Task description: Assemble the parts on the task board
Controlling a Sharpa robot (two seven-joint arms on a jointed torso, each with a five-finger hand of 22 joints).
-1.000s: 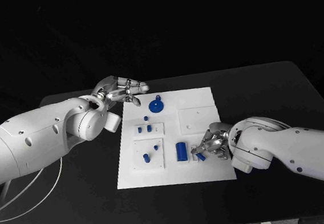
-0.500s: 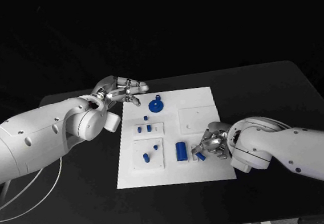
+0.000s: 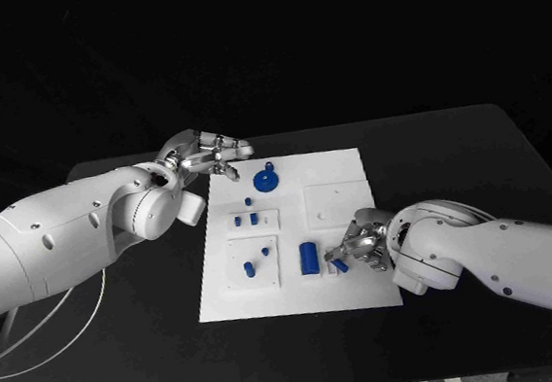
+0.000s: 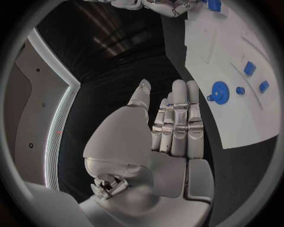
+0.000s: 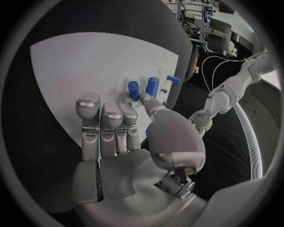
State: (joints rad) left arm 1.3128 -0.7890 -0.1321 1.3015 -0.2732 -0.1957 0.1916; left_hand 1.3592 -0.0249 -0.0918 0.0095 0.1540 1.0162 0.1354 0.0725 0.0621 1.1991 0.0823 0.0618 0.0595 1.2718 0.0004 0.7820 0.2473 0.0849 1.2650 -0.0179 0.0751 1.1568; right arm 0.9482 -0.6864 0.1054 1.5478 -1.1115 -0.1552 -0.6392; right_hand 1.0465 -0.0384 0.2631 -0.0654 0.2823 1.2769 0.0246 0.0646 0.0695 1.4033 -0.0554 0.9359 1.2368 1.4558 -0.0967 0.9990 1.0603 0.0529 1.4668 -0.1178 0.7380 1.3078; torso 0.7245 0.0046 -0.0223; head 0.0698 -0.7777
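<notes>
Nothing has shifted much since a second ago: both hands stay where they were. Black table [image 3: 468, 151] under dark surroundings carries the white task board [image 3: 333, 174]. At its near edge the right hand [image 3: 358, 243] rests over a small blue part [image 3: 341, 265], fingers [image 5: 102, 124] curled; whether it grips is unclear. Farther off, the left hand [image 3: 208, 152] hovers empty, fingers straight, beside the blue gear [image 3: 267, 181].

One white task board [image 3: 339, 186] on one black counter [image 3: 468, 151] — bearing one round blue gear [image 3: 267, 182] and several small blue parts [image 3: 309, 257] — flanked by two hands.
</notes>
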